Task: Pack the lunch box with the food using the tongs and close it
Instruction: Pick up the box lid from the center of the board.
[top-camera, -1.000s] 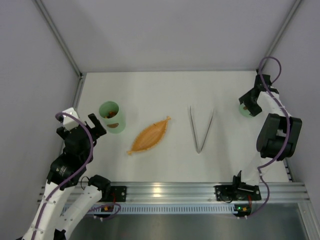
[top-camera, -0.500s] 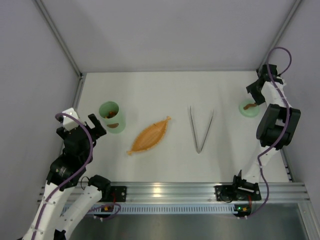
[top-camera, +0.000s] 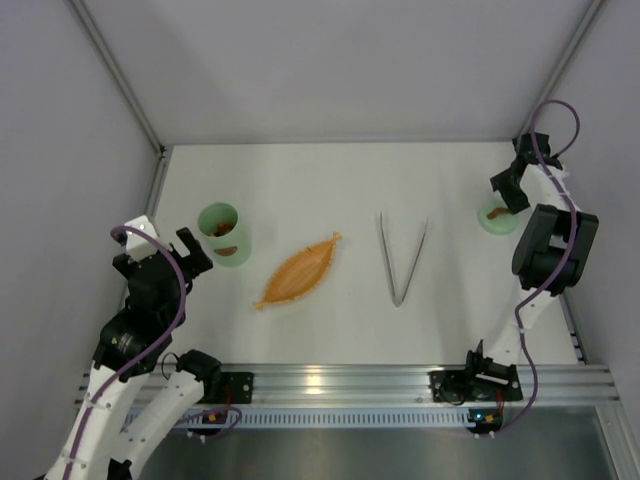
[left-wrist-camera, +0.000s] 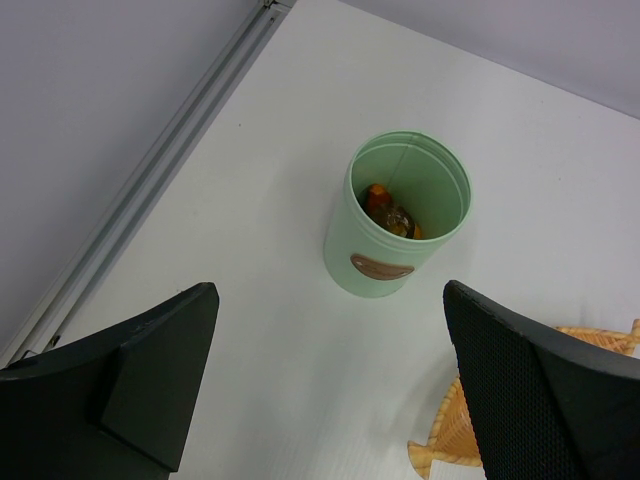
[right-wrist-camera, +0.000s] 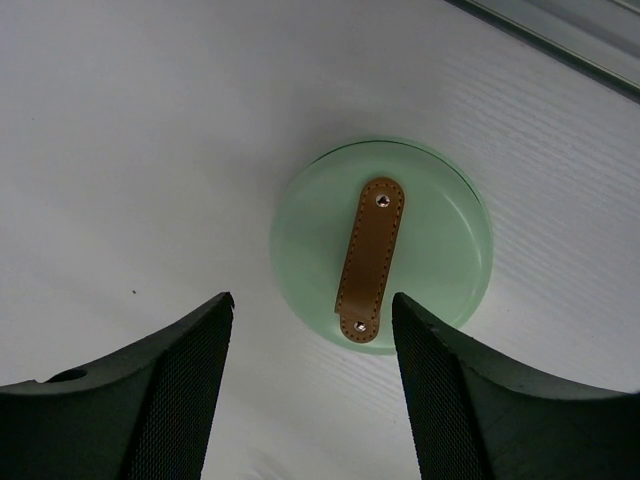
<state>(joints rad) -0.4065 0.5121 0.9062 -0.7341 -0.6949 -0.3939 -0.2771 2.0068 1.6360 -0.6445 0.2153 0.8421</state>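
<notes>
The mint-green lunch box (top-camera: 222, 234) (left-wrist-camera: 398, 227) stands upright and uncovered at the table's left, with orange and dark food (left-wrist-camera: 390, 212) at its bottom. Its round lid (top-camera: 494, 216) (right-wrist-camera: 382, 244), brown handle (right-wrist-camera: 368, 259) up, lies flat at the far right. The silver tongs (top-camera: 402, 255) lie in a narrow V on the table right of centre. My left gripper (top-camera: 172, 257) (left-wrist-camera: 330, 390) hangs open just left of the tub, holding nothing. My right gripper (top-camera: 507, 192) (right-wrist-camera: 312, 345) hovers open above the lid, touching nothing.
An orange leaf-shaped tray (top-camera: 297, 271) (left-wrist-camera: 500, 420) lies between the tub and the tongs. Grey walls enclose the table on the left, back and right. A metal rail (left-wrist-camera: 160, 170) runs along the left edge, another (right-wrist-camera: 560, 30) beyond the lid.
My right arm swung toward the back right corner, uncovering the lid in the top view. Its jaws narrowed slightly. The left arm, tub, tray and tongs stayed put.
</notes>
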